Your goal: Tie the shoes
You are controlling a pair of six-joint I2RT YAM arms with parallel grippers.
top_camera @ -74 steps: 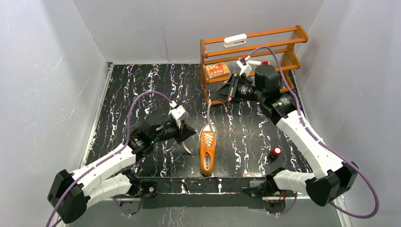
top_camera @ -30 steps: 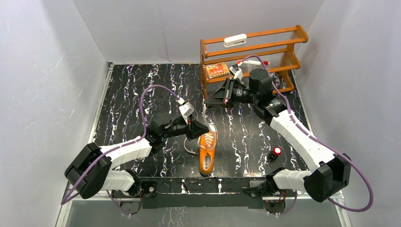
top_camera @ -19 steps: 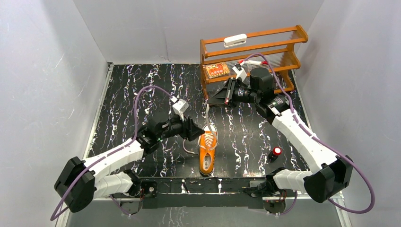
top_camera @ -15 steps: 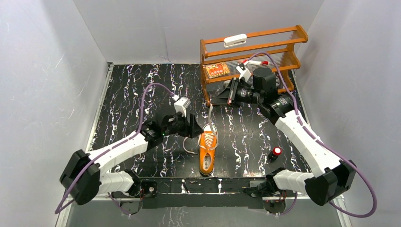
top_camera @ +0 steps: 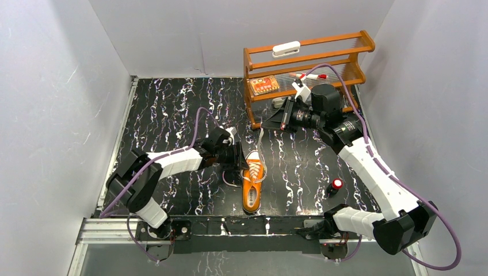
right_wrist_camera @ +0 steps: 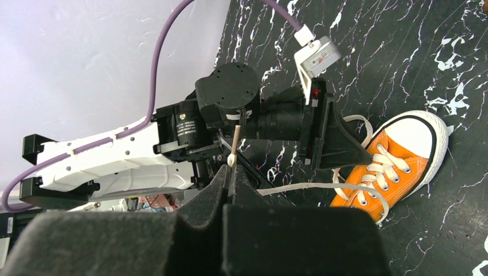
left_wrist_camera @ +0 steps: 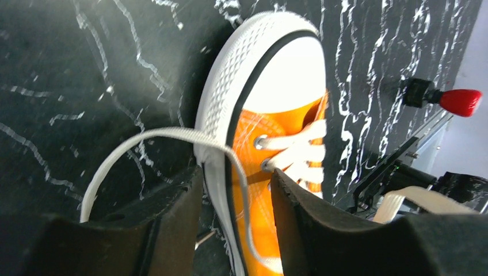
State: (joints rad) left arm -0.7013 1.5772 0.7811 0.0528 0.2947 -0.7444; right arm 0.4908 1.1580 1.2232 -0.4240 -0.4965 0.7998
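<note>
The orange sneaker (top_camera: 251,184) lies near the table's front edge, with its white toe cap pointing away from the arm bases. My left gripper (top_camera: 240,159) is open at the toe's left side. In the left wrist view (left_wrist_camera: 235,192) its jaws straddle the sole edge (left_wrist_camera: 214,115) and a loose white lace (left_wrist_camera: 167,134). My right gripper (top_camera: 267,123) is shut on the other lace's end. That lace (top_camera: 259,140) runs up from the shoe to it. In the right wrist view (right_wrist_camera: 229,170) the lace tip (right_wrist_camera: 234,146) sticks out past the shut fingers, and the lace (right_wrist_camera: 311,187) trails to the shoe (right_wrist_camera: 391,167).
A wooden rack (top_camera: 339,43) stands at the back right, holding an orange box (top_camera: 265,86), a white piece (top_camera: 286,49) and a red-tipped pen (top_camera: 311,75). A small red-capped object (top_camera: 335,184) stands right of the shoe and also shows in the left wrist view (left_wrist_camera: 459,101).
My left gripper has come down onto the toe's left side. My right gripper, still holding the lace, has shifted slightly right.
</note>
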